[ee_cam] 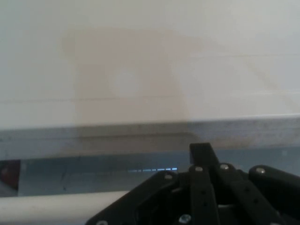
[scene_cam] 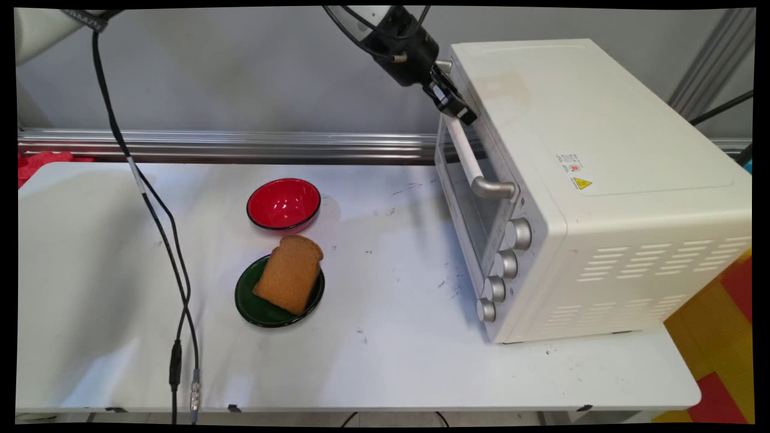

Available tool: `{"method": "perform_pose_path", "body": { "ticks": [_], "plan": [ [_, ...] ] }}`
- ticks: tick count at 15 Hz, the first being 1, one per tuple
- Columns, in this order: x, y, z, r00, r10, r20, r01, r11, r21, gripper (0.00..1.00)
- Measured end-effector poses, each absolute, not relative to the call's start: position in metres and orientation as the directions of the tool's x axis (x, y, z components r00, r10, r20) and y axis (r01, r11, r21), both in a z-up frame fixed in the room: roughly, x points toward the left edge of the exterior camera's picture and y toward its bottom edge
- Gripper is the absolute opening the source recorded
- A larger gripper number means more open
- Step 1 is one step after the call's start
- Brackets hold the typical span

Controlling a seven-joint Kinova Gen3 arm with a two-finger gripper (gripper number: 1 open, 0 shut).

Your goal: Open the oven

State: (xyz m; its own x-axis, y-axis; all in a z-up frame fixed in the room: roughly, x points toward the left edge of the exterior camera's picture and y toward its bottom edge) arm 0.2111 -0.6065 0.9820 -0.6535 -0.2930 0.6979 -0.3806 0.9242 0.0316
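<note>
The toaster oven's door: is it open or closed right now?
Closed. The glass door sits flush against the front of the toaster oven, with its handle up at the top edge, where the gripper is.

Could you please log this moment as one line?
claw at oven handle | door shut | toast on green plate | red bowl

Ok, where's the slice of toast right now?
In the main view the toast slice lies on the green plate, left of the toaster oven, just in front of the red bowl.

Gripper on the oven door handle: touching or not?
Touching. In the main view the gripper sits right on the far end of the toaster oven's door handle, no gap visible. Whether it is clamped cannot be told.
</note>
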Motion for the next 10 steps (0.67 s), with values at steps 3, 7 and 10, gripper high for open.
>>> {"method": "perform_pose_path", "body": {
  "ticks": [3,7,10],
  "plan": [
    [0.214,-0.607,0.976,-0.66,-0.291,0.692,-0.38,0.925,0.026,0.0],
    [0.23,-0.602,0.972,-0.683,-0.292,0.67,-0.378,0.926,0.017,0.0],
    [0.249,-0.594,0.967,-0.705,-0.293,0.646,-0.374,0.927,0.014,0.0]
  ]
}}
